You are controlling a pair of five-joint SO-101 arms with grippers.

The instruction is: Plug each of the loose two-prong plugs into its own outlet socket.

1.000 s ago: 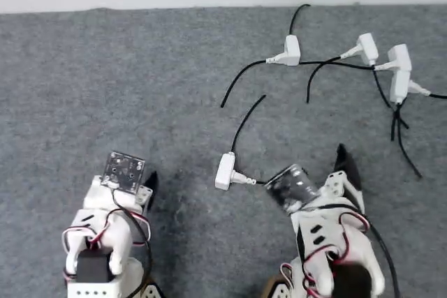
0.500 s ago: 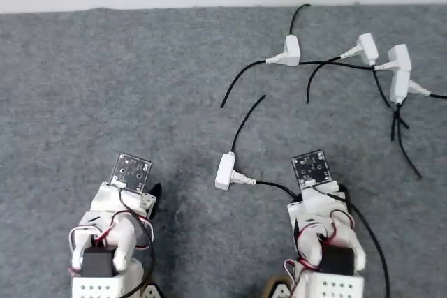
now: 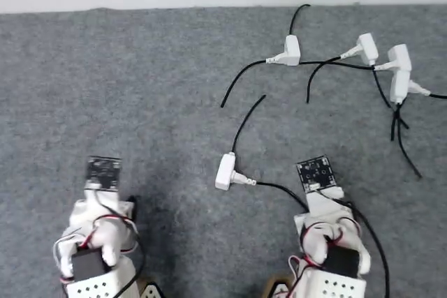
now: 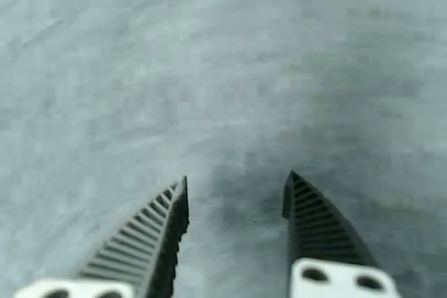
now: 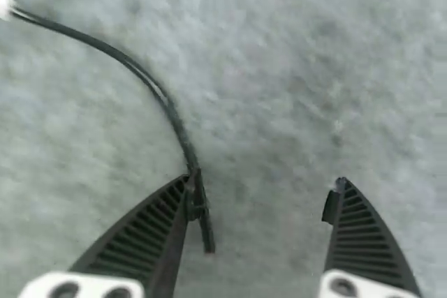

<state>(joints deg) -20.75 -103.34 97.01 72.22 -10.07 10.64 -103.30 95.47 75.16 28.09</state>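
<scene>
Left gripper (image 4: 237, 178): released and empty, jaws apart over the bare grey table (image 3: 140, 88), well apart from every plug.
Right gripper (image 5: 264, 182): also released and holding nothing. The loose end of a black cable (image 5: 150, 85) lies touching one of its fingers (image 5: 157, 232).
Risk at the cable: if the right gripper closes or sweeps from here, it could snag that cable and tug whatever hangs on its other end.
Near socket (image 3: 225, 170): a white block between the two arms, with the near plug (image 3: 242, 179) at its side and the black cable running back toward the right arm.
Hard to tell, near: whether the prongs are fully home. The join is too small to judge.
Far group (image 3: 365, 47): several white pieces near the table's far right, close together, with black leads crossing one another.
Risk, far: lifting one piece would likely drag its neighbours by the tangled leads, and a light socket may slide away unless it is braced.
Hidden, far: one lead runs off the right edge. Which pieces are plugs, which are sockets, and which are already joined cannot be told.
</scene>
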